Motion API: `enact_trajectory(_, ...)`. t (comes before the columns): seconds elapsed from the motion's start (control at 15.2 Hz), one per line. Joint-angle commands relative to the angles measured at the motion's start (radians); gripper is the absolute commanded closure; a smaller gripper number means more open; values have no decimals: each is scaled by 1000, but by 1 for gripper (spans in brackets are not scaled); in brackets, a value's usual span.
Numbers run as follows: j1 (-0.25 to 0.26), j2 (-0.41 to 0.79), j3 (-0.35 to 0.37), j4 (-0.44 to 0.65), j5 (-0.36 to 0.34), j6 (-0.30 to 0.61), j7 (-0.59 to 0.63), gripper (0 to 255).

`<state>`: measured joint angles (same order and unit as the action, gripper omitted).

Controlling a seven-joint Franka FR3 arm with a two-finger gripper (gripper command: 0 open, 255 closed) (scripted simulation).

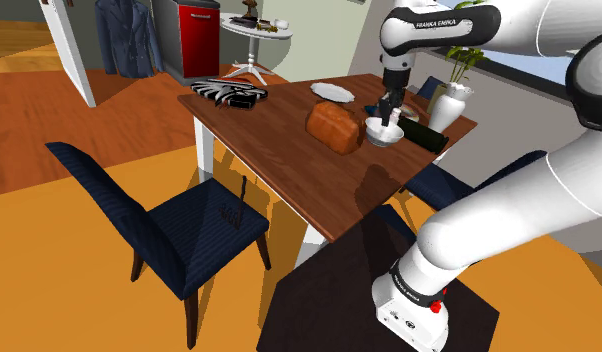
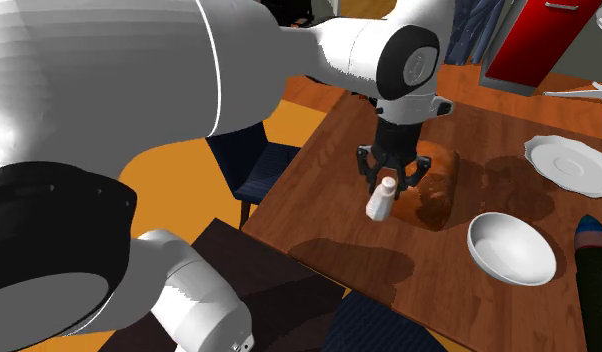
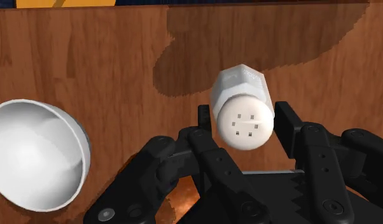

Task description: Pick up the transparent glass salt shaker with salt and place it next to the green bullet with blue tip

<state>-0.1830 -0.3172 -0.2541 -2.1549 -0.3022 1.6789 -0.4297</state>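
Note:
My black gripper (image 2: 390, 178) is shut on a white salt shaker (image 2: 380, 201), which hangs tilted a little above the wooden table (image 2: 334, 215). In the wrist view both fingers (image 3: 287, 124) clasp the shaker (image 3: 242, 105) just below its perforated cap. The dark green bullet with a blue tip (image 2: 593, 275) lies at the second exterior view's right edge, beside a white bowl (image 2: 509, 248). In the shoulder view the gripper (image 1: 390, 108) appears in line with that bowl (image 1: 384, 134), with the bullet (image 1: 424, 135) just to its right.
A brown loaf-like object (image 2: 436, 186) sits right behind the gripper. A white plate (image 2: 569, 165) lies further back. A white vase with a plant (image 1: 448, 106) stands at the table's far corner. A striped object (image 1: 229, 92) and a blue chair (image 1: 159, 220) are to the shoulder view's left.

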Motion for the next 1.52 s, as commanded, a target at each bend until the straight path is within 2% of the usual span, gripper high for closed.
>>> enact_trajectory(0.0, -18, 29, -33, 28, -11, 14, -49, 255)
enact_trajectory(0.4, -68, 155, -131, 151, -14, 54, -198, 255)
enact_trajectory(0.73, -115, 289, -203, 285, 22, 80, -331, 255)
enact_trajectory(1.12, -199, 485, -267, 494, 111, 86, -498, 255)
enact_trajectory(1.45, -306, 677, -290, 727, 211, 52, -631, 255)
